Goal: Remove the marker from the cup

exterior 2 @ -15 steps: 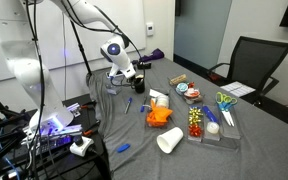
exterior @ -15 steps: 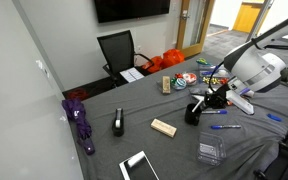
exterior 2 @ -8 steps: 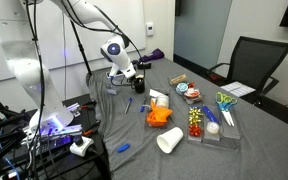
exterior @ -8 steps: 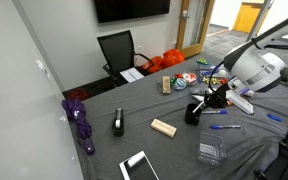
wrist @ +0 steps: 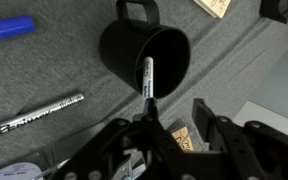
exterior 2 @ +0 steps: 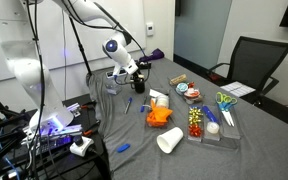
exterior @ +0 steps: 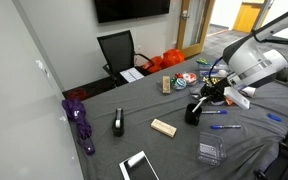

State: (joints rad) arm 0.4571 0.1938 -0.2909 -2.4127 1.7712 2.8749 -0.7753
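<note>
The cup (wrist: 124, 50), a squat black mug with a side handle, stands on the grey cloth; it also shows in an exterior view (exterior: 193, 112). The marker (wrist: 149, 78), white with black lettering, stands tilted inside it, and its upper end reaches my left fingertip (wrist: 147, 122). My gripper (wrist: 177, 118) hangs just above the cup's rim, jaws apart, with the marker beside the left finger rather than between the two. The gripper shows in both exterior views (exterior: 208, 97) (exterior 2: 123, 77).
A silver marker (wrist: 34, 115) and a blue marker (wrist: 4, 28) lie on the cloth beside the cup. A narrow black object with a white label (exterior: 118, 123), a wooden block (exterior: 163, 127), a tablet (exterior: 139, 166) and a clear box (exterior: 211, 152) lie nearby. A white paper cup (exterior 2: 170, 141) lies farther along the table.
The wrist has risen slightly and tilted above the cup. The cup and the other objects have not moved.
</note>
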